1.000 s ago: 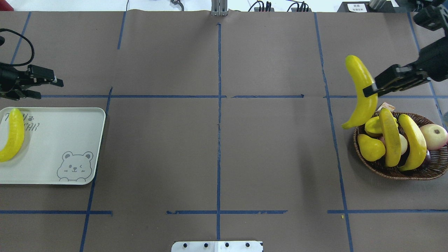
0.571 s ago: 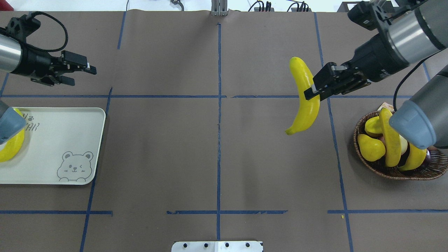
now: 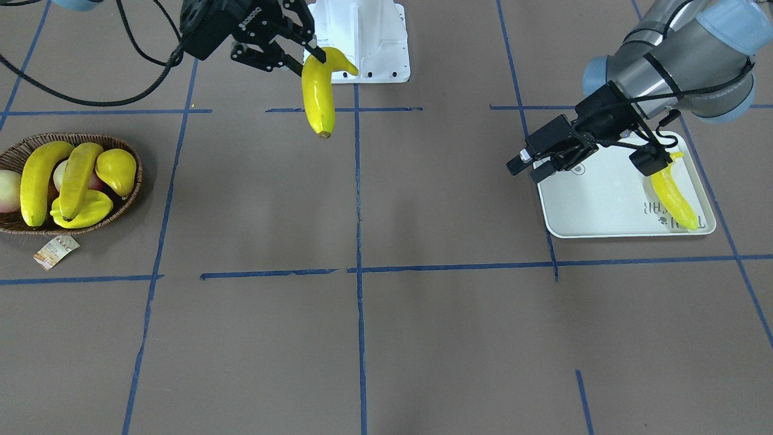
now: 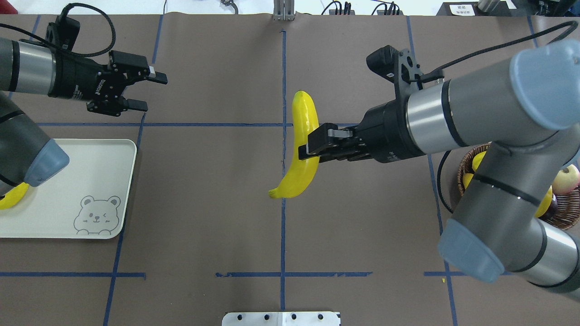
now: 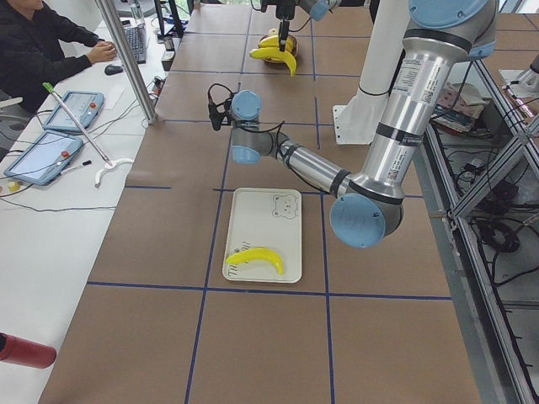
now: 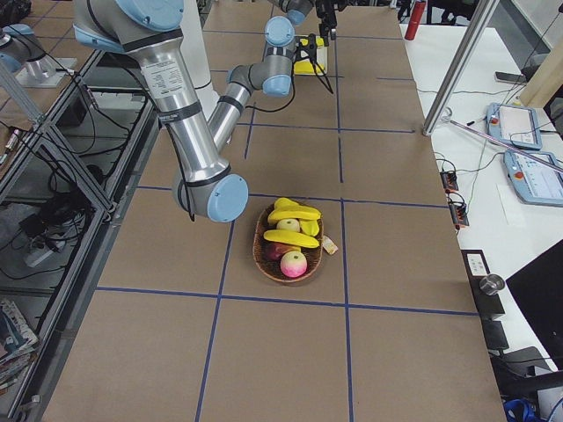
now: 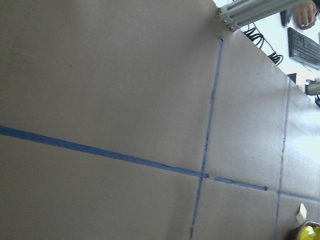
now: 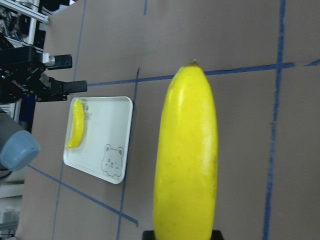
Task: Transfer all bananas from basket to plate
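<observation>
My right gripper [image 4: 312, 147] is shut on a bright-yellow banana [image 4: 299, 149] and holds it in the air over the table's middle line; it also shows in the front view [image 3: 318, 96] and fills the right wrist view [image 8: 187, 160]. My left gripper [image 4: 152, 93] is open and empty, above the table beyond the plate's far right corner. The off-white plate [image 4: 81, 172] with the bear drawing holds one banana [image 3: 673, 193] at its outer end. The wicker basket [image 3: 136, 181] holds two bananas [image 3: 36, 181], [image 3: 78, 172]. My right arm hides most of the basket in the overhead view.
The basket also holds a yellow pear [image 3: 118, 169], a starfruit [image 3: 84, 211] and a pink apple [image 3: 6, 190]. Its paper tag [image 3: 55, 251] lies on the table beside it. The white robot base [image 3: 362, 36] sits at the table's near edge. An operator [image 5: 42, 42] sits at a side desk.
My right gripper has carried the banana left, from above the basket to the table's middle. My left gripper has moved right and farther onto the table, still open.
</observation>
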You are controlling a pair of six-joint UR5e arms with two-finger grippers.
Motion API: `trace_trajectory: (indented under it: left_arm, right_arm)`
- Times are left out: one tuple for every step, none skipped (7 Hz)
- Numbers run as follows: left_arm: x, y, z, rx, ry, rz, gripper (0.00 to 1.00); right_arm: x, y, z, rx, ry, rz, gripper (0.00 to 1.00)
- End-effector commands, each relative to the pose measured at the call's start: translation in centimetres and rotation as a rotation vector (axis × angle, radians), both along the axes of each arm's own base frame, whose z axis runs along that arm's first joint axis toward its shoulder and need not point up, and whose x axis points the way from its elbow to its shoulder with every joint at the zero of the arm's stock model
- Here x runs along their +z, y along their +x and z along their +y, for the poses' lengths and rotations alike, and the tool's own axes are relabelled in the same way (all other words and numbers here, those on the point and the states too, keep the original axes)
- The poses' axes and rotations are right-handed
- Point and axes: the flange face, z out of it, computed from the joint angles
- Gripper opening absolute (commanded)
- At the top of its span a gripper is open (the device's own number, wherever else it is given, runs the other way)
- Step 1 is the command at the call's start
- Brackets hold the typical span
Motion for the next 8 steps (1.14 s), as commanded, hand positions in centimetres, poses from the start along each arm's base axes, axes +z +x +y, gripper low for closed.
trace_trajectory:
  left_arm:
    - [-4.0, 1.3, 1.6, 0.050, 0.000, 0.132, 0.99]
    - [-5.5, 1.2, 2.6, 0.068, 0.017, 0.170, 0.99]
    - [-7.8, 2.5, 5.4, 0.124, 0.013, 0.212, 0.99]
    - [-9.5, 3.7, 7.0, 0.165, 0.017, 0.238, 0.99]
    - [-10.3, 4.6, 7.4, 0.180, 0.023, 0.245, 0.99]
    - [-10.8, 6.0, 8.1, 0.168, 0.020, 0.262, 0.99]
    - [-11.4, 8.2, 9.4, 0.161, 0.013, 0.285, 0.99]
    - [-11.6, 8.8, 9.8, 0.156, 0.011, 0.293, 0.99]
  right_arm:
    - [-1.8, -2.3, 2.5, 0.027, -0.001, -0.087, 0.00]
    - [-1.7, -3.0, 2.8, 0.027, -0.003, -0.083, 0.00]
    - [-1.6, -3.4, 3.0, 0.023, -0.005, -0.081, 0.00]
    - [-1.9, -4.2, 2.8, 0.019, -0.021, -0.067, 0.00]
    - [-1.9, -5.5, 2.6, 0.009, -0.020, -0.066, 0.00]
    - [-2.2, -5.5, 2.9, 0.006, -0.014, -0.074, 0.00]
    - [-2.5, -5.5, 2.9, 0.006, -0.011, -0.080, 0.00]
    - [-2.5, -5.4, 3.0, 0.006, -0.011, -0.081, 0.00]
